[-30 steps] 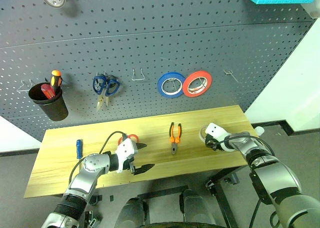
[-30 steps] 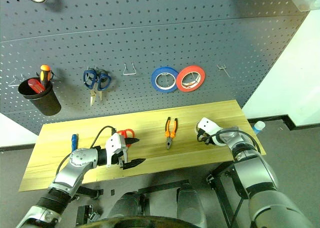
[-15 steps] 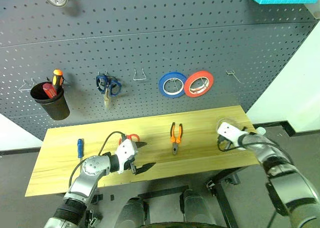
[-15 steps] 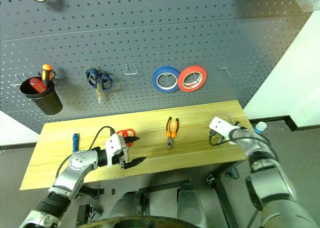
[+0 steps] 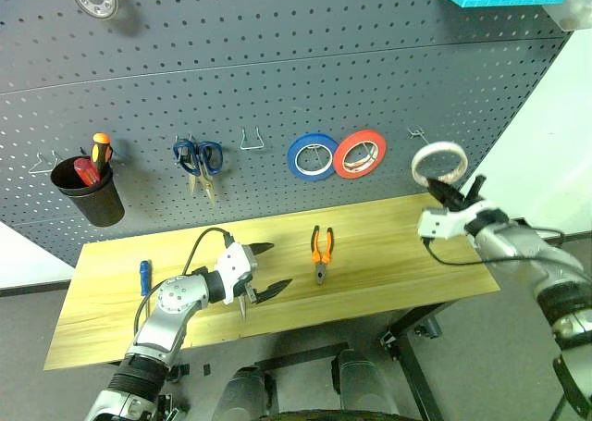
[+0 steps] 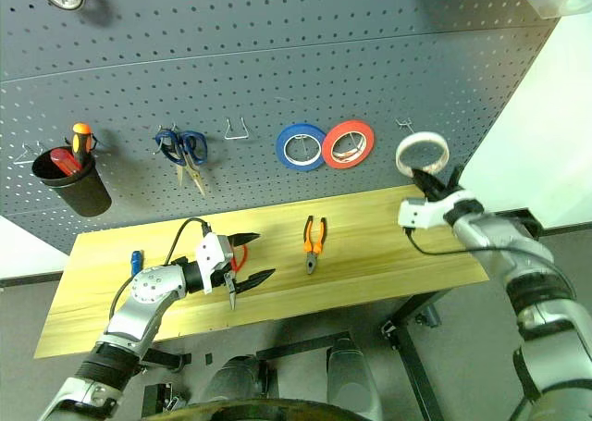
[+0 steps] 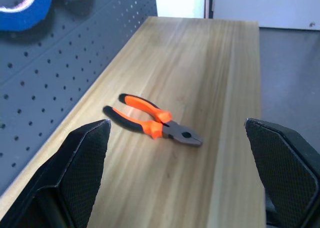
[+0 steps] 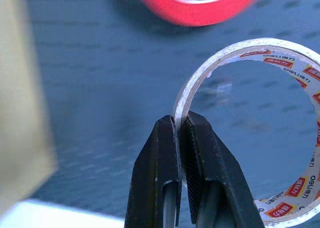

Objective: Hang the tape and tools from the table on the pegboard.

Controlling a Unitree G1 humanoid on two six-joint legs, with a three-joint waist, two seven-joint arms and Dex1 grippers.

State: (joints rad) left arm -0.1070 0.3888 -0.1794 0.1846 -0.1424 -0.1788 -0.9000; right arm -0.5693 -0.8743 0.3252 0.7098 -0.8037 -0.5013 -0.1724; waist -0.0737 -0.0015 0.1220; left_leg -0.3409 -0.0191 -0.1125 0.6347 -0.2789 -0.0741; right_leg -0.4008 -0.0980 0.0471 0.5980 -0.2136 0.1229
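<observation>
Bare pegboard stretches above the red roll, whose hook neighbour crowds the right edge.

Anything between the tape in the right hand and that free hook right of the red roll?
Nothing visible. The tape, held up by the right hand, sits beside the bare hook on the pegboard.
</observation>
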